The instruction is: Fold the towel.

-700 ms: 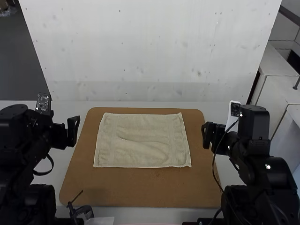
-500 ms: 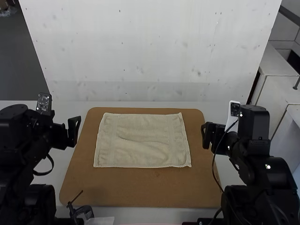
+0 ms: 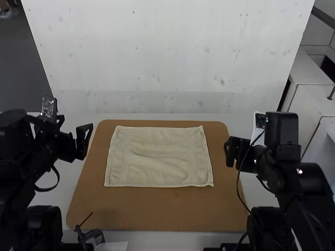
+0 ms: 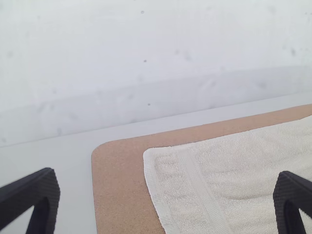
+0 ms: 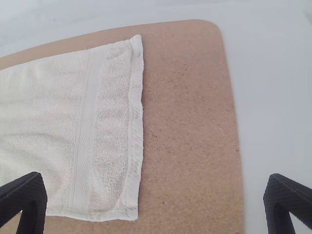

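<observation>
Nearest: a small black clamp-like piece (image 3: 93, 237) by the near left corner of the brown board (image 3: 157, 209), and a pale sheet (image 3: 116, 246) beside it, at the counter's (image 3: 172, 239) near edge. Then a bare strip of the board.

Next the towel (image 3: 159, 157), cream, spread flat and unfolded near the board's middle. Long axis runs left to right, short ends facing the two arms. Near edge looks fairly straight; shallow wrinkles cross the middle.

Left gripper (image 3: 84, 138): above the board's left side, just off the towel's left end. Right gripper (image 3: 230, 151): above the board's right side, a little off the right end. Both sets of jaws wide apart, empty, clear of the cloth.

Farther: the towel's far edge, then a narrow strip of board, its far corners rounded, pale counter past it.

High view takes in all four towel corners. The left wrist view gives the far left corner close up, slightly rounded, with a woven band (image 4: 197, 183) alongside the short end; left gripper (image 4: 166, 185) spread wide there. The right wrist view gives both right corners, the hem between them and looped pile; right gripper (image 5: 155, 183) equally wide.
</observation>
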Robot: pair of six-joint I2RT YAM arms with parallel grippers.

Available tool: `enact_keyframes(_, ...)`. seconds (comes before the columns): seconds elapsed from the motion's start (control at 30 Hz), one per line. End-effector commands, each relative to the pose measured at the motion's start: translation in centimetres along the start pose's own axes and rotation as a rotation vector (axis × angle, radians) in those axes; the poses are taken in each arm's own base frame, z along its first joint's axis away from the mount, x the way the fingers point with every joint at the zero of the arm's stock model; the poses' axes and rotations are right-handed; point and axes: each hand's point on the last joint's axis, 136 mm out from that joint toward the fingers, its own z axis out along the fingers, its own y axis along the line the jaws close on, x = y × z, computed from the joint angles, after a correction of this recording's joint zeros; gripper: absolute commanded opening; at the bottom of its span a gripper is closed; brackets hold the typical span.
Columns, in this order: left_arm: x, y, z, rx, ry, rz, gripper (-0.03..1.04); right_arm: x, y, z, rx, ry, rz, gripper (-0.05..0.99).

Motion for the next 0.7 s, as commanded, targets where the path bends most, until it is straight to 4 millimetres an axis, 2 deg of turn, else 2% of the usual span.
enact_keyframes(0.0, -2.2, -0.3, 0.0, 0.027, 0.047, -0.002, 0.98, -1.6, -0.1, -0.4, 0.012, -0.012, -0.002, 0.97)
enact_keyframes(0.27, -0.6, 0.3, 2.3, 0.036, 0.275, -0.05, 0.98, -2.5, 0.2, 1.8, 0.011, 0.141, 0.013, 0.97)
enact_keyframes(0.47, 0.6, 0.5, 5.6, 0.051, 0.475, -0.118, 0.97, -2.5, 0.9, 5.8, 0.006, 0.345, 0.011, 0.97)
enact_keyframes(0.53, 1.4, 1.5, 6.8, 0.008, 0.542, -0.118, 0.97, -2.6, 0.8, 7.4, 0.013, 0.409, 0.015, 0.97)
enact_keyframes(0.67, 3.0, 1.8, 8.6, 0.009, 0.638, -0.136, 0.95, -2.3, 1.6, 10.6, 0.005, 0.516, 0.001, 0.97)
